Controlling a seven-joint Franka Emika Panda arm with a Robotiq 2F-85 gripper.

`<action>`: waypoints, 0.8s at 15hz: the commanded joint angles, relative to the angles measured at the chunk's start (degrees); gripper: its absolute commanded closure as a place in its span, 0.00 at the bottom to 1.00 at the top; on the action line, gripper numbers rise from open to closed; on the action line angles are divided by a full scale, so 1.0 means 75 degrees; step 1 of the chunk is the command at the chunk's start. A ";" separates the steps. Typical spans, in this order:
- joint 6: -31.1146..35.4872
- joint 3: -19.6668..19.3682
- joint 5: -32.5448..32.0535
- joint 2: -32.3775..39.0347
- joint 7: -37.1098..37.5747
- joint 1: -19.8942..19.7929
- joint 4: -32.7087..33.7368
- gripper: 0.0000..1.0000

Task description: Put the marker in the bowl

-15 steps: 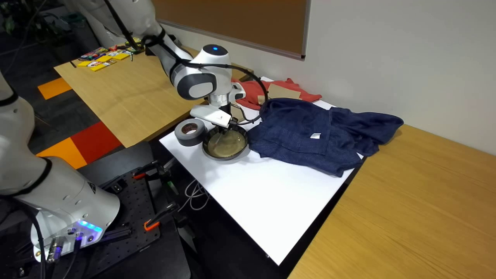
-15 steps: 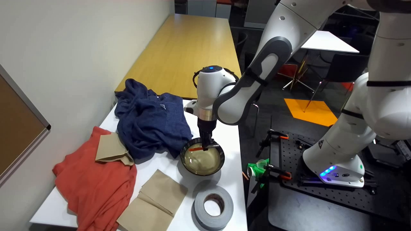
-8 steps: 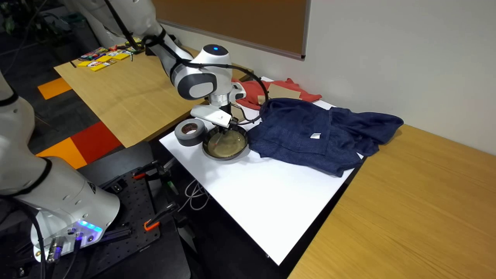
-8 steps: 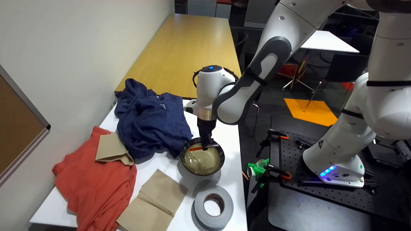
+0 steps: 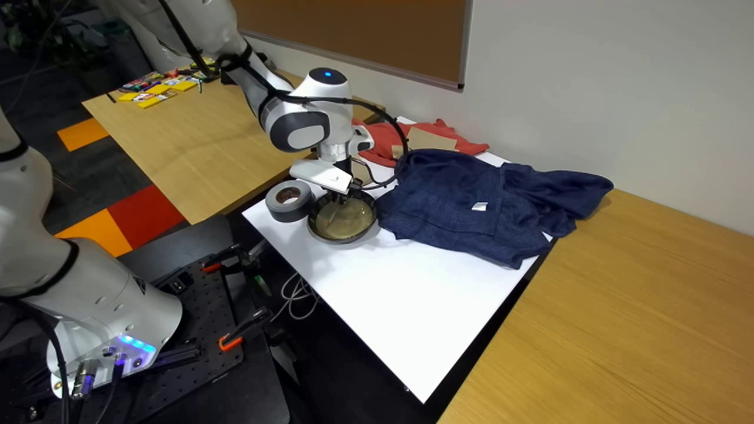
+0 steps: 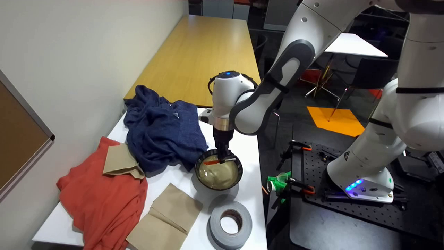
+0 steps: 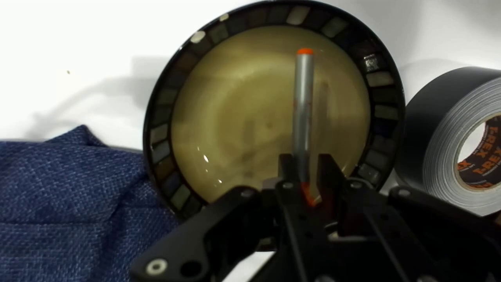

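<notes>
2 exterior views overlook the white table [image 5: 406, 312] from opposite ends; wrist view, bowl [image 7: 235, 90] close below.

Arm [image 6: 317, 27], white, rounded segments; dark-grey joint trim [image 5: 280, 132]; black straps [image 6: 419, 90]; external black cable [image 5: 336, 100]; dark wrist cap [image 5: 317, 73] with blue light [image 5: 327, 74]; silver collar [image 6: 222, 124]; base [image 5: 141, 312] with blue light strip [image 5: 136, 343] and triangular marking [image 6: 346, 155]; gripper [image 7: 306, 164], black, with round metal screws [image 7: 287, 185] and one pale ring-shaped fastener [image 7: 156, 266].

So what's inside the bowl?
The marker is in or over the bowl, between the fingers of the gripper; whether it touches the bottom, I can't tell. The gripper hides part of the bowl's inside in the wrist view.
</notes>
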 commanded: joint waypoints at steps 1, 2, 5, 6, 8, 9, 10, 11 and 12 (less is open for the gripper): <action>-0.0030 0.0078 -0.0059 0.0004 0.0044 -0.0098 0.0020 0.46; -0.0031 0.0082 -0.0053 0.0011 0.0039 -0.0106 0.0026 0.38; -0.0046 0.0090 -0.0048 0.0018 0.0026 -0.0123 0.0030 0.16; -0.0060 0.0090 -0.0046 0.0017 0.0029 -0.0127 0.0033 0.08; -0.0072 0.0097 -0.0044 0.0001 0.0023 -0.0137 0.0029 0.00; -0.0076 0.0099 -0.0042 -0.0007 0.0022 -0.0139 0.0027 0.00; -0.0079 0.0102 -0.0041 -0.0015 0.0021 -0.0140 0.0025 0.00; -0.0082 0.0102 -0.0043 -0.0021 0.0021 -0.0140 0.0025 0.00; -0.0088 0.0104 -0.0044 -0.0025 0.0022 -0.0138 0.0025 0.00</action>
